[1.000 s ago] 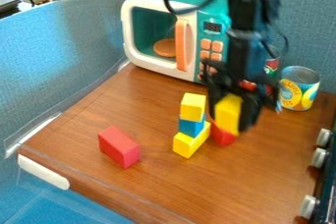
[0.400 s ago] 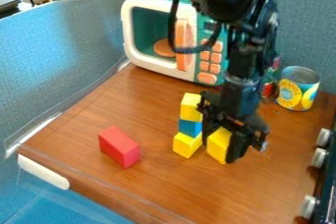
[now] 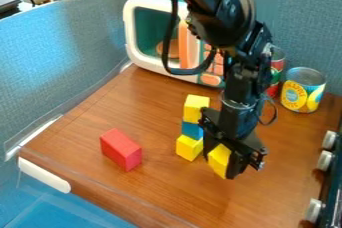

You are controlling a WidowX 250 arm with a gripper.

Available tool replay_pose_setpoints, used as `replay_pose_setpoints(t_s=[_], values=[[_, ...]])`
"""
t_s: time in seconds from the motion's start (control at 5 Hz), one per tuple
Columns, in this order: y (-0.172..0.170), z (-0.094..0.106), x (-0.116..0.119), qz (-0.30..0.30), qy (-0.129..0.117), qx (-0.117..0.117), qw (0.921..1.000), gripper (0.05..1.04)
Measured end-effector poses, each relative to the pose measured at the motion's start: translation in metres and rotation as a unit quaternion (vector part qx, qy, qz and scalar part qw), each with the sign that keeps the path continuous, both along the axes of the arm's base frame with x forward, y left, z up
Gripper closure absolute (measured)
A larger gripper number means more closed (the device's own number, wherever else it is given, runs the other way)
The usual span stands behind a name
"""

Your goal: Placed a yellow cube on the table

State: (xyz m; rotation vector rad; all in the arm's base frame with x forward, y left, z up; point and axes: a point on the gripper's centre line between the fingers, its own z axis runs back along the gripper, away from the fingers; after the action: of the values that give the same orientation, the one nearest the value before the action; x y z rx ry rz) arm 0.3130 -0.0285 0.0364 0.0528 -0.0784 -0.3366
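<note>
Yel cube [image 3: 219, 160] btwn jaws, just beside yel/blue stack [image 3: 192, 129] on tbl [image 3: 157, 187]

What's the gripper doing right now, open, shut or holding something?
Gripper: closed on a yellow block, to the right of the stack in the picture.

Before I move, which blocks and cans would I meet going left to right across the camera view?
Red rectangular block → stack of yellow, blue and yellow blocks → yellow cube between the fingers of the gripper → red-and-green can → yellow-and-blue can.
</note>
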Motion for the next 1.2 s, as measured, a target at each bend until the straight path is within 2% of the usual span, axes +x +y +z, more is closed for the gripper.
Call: replay_pose_setpoints(t_s=[0.2,0.4,0.6,0.8,1.0,1.2], values=[[-0.007,-0.012,-0.004,-0.009,0.022,-0.025,0.9994,0.487],[-0.018,-0.011,-0.007,-0.013,0.032,-0.055,0.9979,0.487],[-0.019,-0.011,-0.009,-0.006,0.037,-0.062,0.9974,0.416],[-0.017,-0.011,-0.013,0.008,0.051,-0.056,0.9971,0.133],[-0.011,-0.009,-0.013,0.029,0.052,-0.055,0.9967,0.081],[-0.008,0.035,-0.010,0.042,-0.001,-0.054,0.9976,0.083]])
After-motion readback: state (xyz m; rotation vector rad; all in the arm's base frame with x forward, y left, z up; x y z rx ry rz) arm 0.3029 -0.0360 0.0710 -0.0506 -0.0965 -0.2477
